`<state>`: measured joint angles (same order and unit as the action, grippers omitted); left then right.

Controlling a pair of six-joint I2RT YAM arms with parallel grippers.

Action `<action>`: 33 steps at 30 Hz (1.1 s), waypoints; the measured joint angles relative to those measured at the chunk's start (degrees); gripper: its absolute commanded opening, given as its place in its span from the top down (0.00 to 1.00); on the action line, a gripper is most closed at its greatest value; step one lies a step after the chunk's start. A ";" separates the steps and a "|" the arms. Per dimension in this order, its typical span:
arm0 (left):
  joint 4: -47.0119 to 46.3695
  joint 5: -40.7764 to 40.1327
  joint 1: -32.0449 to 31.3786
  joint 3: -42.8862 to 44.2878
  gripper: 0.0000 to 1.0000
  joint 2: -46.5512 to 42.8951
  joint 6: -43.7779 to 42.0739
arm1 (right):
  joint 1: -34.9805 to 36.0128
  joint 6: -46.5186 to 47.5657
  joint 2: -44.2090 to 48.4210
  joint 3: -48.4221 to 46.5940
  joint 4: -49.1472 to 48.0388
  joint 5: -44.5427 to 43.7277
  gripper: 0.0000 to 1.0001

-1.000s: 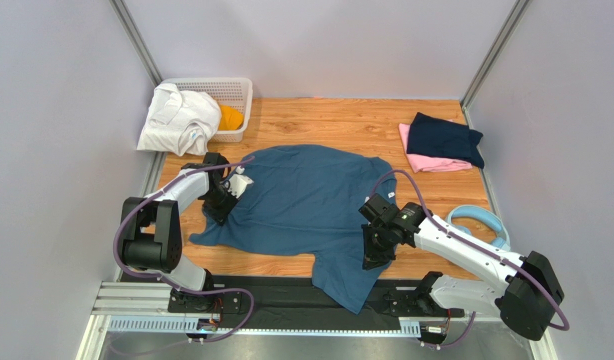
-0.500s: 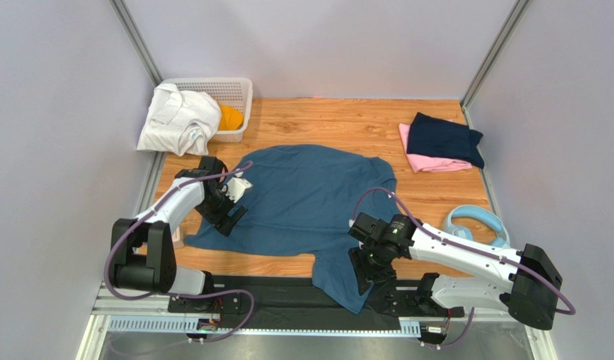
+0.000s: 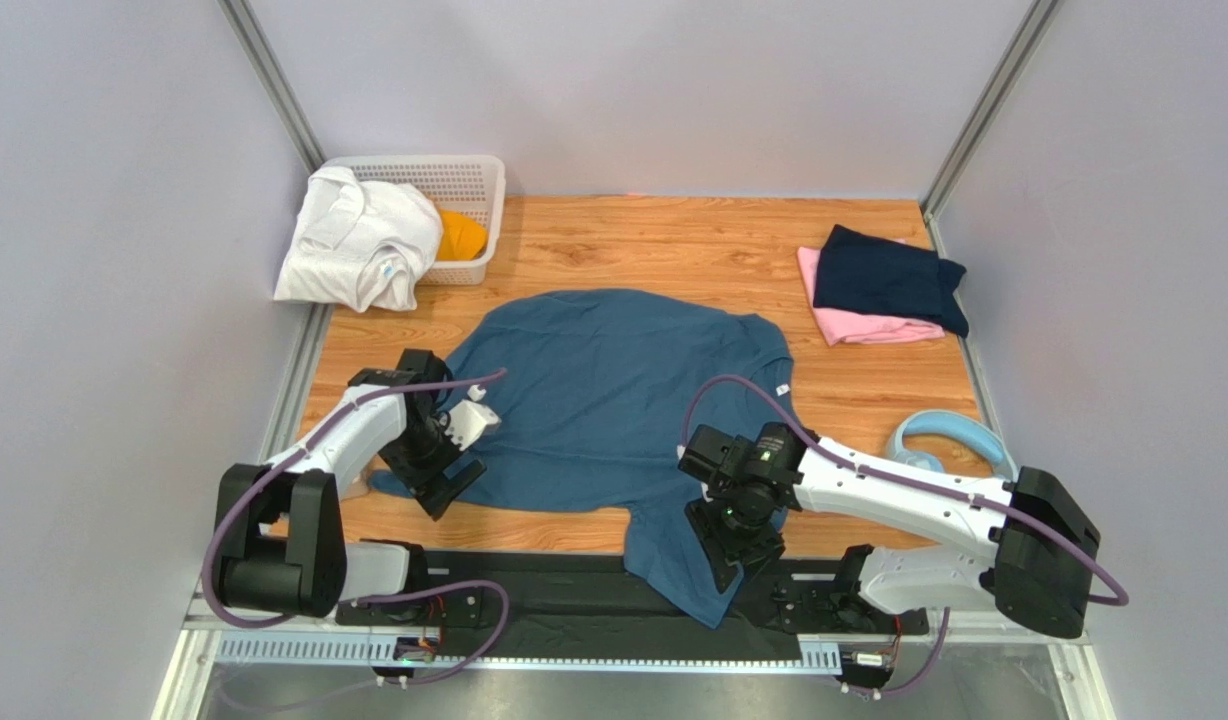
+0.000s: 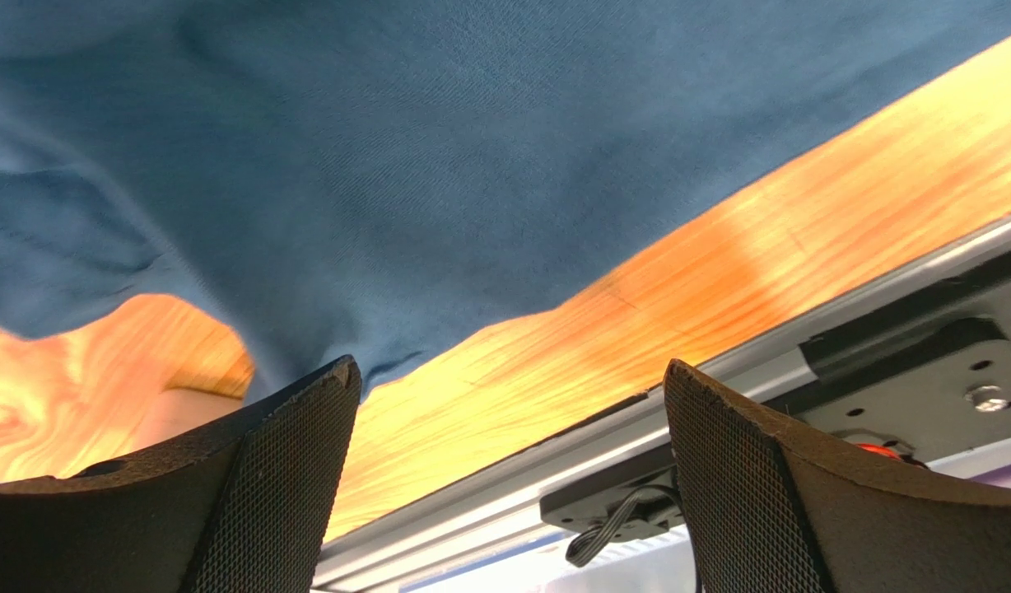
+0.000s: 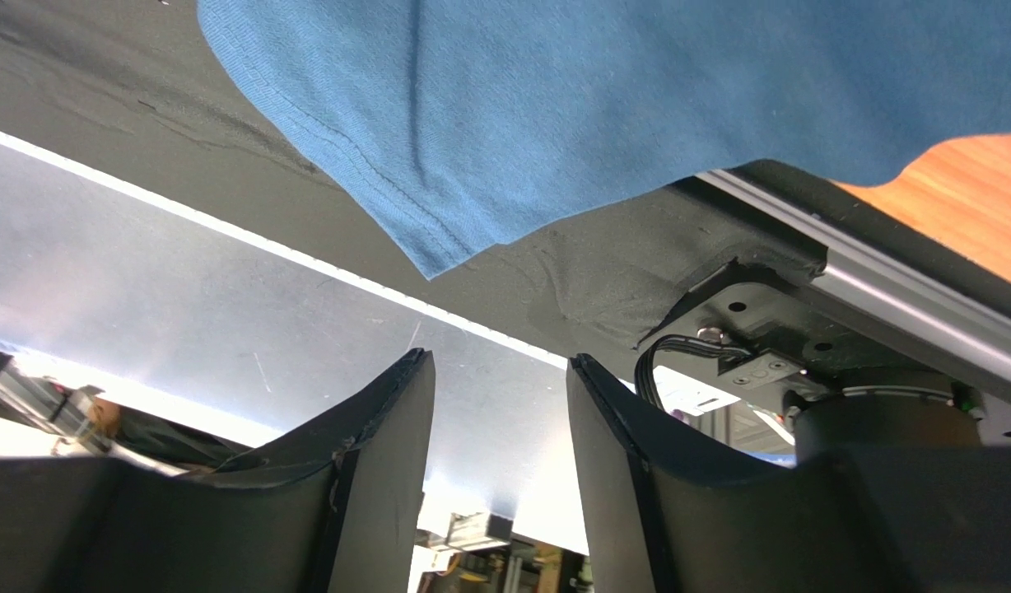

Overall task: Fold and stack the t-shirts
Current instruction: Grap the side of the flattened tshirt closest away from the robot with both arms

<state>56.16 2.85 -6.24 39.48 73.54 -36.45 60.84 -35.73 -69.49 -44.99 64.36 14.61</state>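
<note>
A large teal-blue t-shirt (image 3: 620, 390) lies spread on the wooden table (image 3: 680, 240), and its lower corner hangs over the black front rail. My left gripper (image 3: 443, 486) hovers at the shirt's near-left hem. In the left wrist view its jaws stand wide open (image 4: 508, 377) with nothing between them, the blue cloth (image 4: 412, 161) just ahead. My right gripper (image 3: 733, 552) is over the shirt's near corner. It is open (image 5: 498, 361) and empty, with the shirt's hem (image 5: 535, 111) beyond the fingertips. A folded navy t-shirt (image 3: 888, 275) rests on a folded pink one (image 3: 861, 326) at the back right.
A white lattice basket (image 3: 463, 180) at the back left holds an orange garment (image 3: 458, 236), and a white garment (image 3: 357, 237) drapes over its side. Light-blue headphones (image 3: 958, 447) lie at the right edge beside my right arm. The metal front rail (image 4: 746, 358) runs along the near edge.
Both grippers have opened and let go of the blue shirt. Both have pulled back toward the near edge, the left along the left hem, the right down over the hanging corner.
</note>
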 measured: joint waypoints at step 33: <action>-5.09 2.05 4.87 3.78 0.05 9.27 -0.57 | 21.09 8.33 -22.23 -10.43 -4.39 -11.37 0.48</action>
<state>51.07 4.91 -1.37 43.27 82.81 -37.01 81.93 -27.40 -91.72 -55.42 59.96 3.25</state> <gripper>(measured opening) 0.949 0.516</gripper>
